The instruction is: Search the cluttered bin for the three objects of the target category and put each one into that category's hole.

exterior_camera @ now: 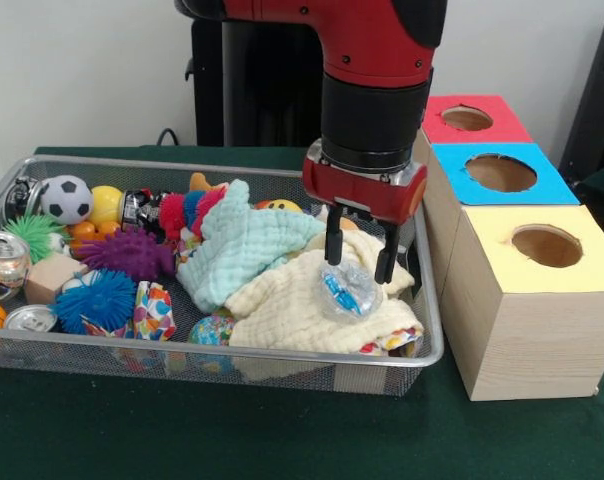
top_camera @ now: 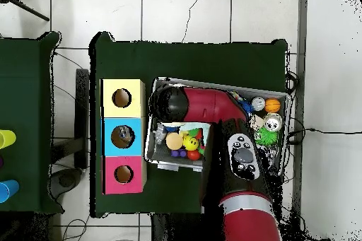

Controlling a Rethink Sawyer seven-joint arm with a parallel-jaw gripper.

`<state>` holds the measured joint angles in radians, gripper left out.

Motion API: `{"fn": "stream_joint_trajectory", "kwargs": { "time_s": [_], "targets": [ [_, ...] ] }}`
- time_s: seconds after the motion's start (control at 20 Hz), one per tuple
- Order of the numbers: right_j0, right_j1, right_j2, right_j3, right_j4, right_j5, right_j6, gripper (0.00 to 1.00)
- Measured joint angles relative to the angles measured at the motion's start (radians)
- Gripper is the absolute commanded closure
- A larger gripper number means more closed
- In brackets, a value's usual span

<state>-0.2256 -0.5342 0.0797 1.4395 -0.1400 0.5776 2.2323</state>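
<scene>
Gripper point(exterior_camera: 360, 255) w/ black fingers spread apart, straddling a crushed clear bottle point(exterior_camera: 348, 290) w/ blue label, not yet closed on it.

Detail: red-and-black arm comes straight down over the wire-mesh bin point(exterior_camera: 434, 330); bottle lies directly below and between the fingertips, resting on a cream cloth point(exterior_camera: 282, 310), w/ a mint cloth point(exterior_camera: 244, 250) just beside on the side away from the boxes. Other side of the gripper, outside the bin: yellow box point(exterior_camera: 542, 300) nearest, then blue box point(exterior_camera: 497, 175), then red box point(exterior_camera: 472, 120), each w/ a round hole on top. Overhead view: arm hides the gripper and bottle. To do the grasp well, prob. go a bit lower so pads meet the bottle's body, not the cloth; close gently, since crinkled plastic can slip or pop out; lift straight up so the cloth isn't dragged along. Which hole is the target: can't tell.
</scene>
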Motion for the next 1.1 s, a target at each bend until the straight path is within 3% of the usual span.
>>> {"fn": "stream_joint_trajectory", "kwargs": {
  "time_s": [1.1],
  "targets": [
    [-0.009, 0.001, 0.0, -0.035, -0.007, 0.03, 0.0, 0.0]
  ]
}}
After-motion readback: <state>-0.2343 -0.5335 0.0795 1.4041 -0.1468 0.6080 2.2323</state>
